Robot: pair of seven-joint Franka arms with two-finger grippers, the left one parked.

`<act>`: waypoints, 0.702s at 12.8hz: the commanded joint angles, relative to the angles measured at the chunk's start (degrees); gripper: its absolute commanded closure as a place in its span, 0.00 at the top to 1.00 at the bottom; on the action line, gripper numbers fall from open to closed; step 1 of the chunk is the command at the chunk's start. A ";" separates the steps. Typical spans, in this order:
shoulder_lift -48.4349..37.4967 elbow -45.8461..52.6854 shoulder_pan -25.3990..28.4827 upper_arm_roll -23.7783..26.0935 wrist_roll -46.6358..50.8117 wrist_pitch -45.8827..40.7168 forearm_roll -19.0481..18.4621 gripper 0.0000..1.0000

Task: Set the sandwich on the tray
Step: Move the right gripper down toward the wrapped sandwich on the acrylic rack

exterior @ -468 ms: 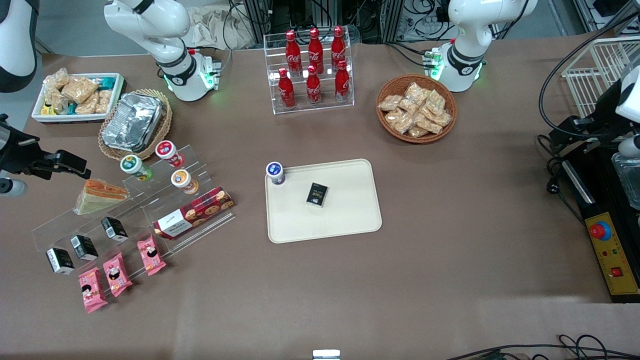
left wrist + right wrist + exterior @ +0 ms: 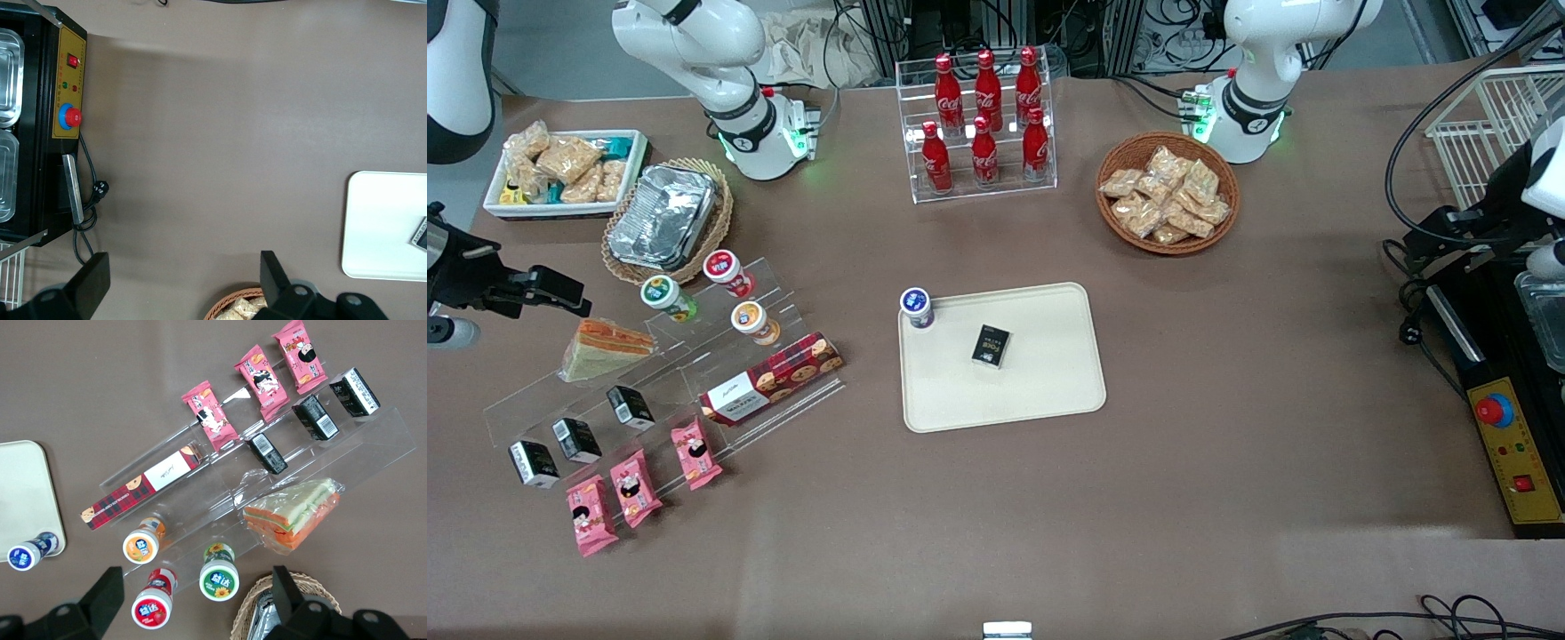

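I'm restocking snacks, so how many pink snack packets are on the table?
3. The pink packets lie in a row at the acrylic stand's camera-side edge, nearer the camera than the sandwich. The tool hangs open above the sandwich. None seem hidden.

A brown table (image 2: 1227,373) carries everything; the cream tray (image 2: 1040,391) lies near its middle; a clear tiered rack (image 2: 783,307) sits toward the working arm's end, and on it rests the sandwich (image 2: 600,348); the gripper (image 2: 560,293) hovers above that end, fingers spread; farther from the camera stand a bottle rack (image 2: 978,124) and a snack basket (image 2: 1168,193); a white bin (image 2: 560,173) and a foil-filled basket (image 2: 665,218) lie near the sandwich — a black control box (image 2: 1507,444) sits at the parked arm's end.
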 commanded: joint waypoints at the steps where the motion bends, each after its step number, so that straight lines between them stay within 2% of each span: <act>1: -0.29 0.35 0.23 0.03 0.60 -1.22 0.78 0.99; 3: -0.20 0.36 -0.20 0.03 3.04 -1.14 0.78 0.98; 7: 0.94 0.35 -0.65 -0.24 28.23 -0.53 0.78 0.98; 8: 1.55 0.44 -0.65 -0.33 32.64 -0.08 0.26 0.98; 9: 2.34 0.53 -0.56 -0.24 37.21 0.53 -1.84 0.98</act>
